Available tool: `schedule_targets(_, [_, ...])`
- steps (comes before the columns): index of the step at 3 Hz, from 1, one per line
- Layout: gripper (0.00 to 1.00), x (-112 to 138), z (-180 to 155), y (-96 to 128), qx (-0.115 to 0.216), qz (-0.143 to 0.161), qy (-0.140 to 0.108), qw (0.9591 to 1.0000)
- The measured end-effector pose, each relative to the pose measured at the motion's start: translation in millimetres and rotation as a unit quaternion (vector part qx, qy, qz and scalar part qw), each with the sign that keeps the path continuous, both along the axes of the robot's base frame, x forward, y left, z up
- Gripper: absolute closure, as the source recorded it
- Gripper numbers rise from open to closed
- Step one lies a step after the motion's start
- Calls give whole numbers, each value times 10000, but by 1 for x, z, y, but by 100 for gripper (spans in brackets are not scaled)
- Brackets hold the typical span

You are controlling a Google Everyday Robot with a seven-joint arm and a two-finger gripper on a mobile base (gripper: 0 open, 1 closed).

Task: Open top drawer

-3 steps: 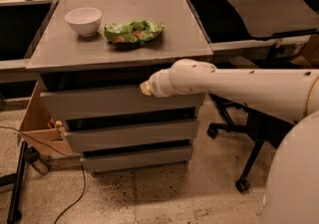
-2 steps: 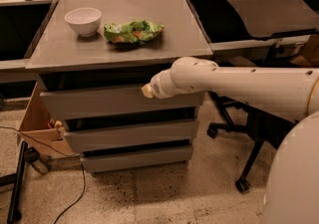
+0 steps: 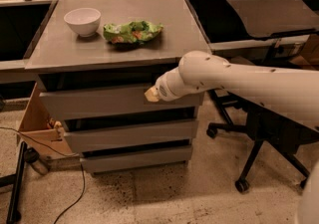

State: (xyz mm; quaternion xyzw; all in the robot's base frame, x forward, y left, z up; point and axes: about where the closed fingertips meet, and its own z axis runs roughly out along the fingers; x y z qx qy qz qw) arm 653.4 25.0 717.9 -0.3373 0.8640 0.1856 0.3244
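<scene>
The top drawer (image 3: 94, 102) is a wide plain grey front under the grey cabinet top (image 3: 119, 44). It stands slightly out from the cabinet, with a dark gap above it. My gripper (image 3: 151, 94) is at the end of the white arm (image 3: 239, 83). Its tan tip rests at the drawer's upper edge, right of the middle. Two shorter grey drawer fronts (image 3: 130, 136) sit below, closed.
A white bowl (image 3: 82, 21) and a green chip bag (image 3: 131, 32) lie on the cabinet top. A cardboard box (image 3: 37, 128) stands at the cabinet's left. A black office chair base (image 3: 249, 153) stands at the right. A cable (image 3: 75, 188) runs on the floor.
The arm and gripper have shifted a little at the top drawer's upper edge. The large white robot part at the lower right has moved mostly out of view. Nothing else has visibly moved.
</scene>
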Motion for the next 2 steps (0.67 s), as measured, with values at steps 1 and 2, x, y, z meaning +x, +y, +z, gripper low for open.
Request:
schedule_targets(1, [100,-8,20,-3,112,65,-186,9997])
schedule_targets(2, [100,3,27,3,201,-15,-365,9991])
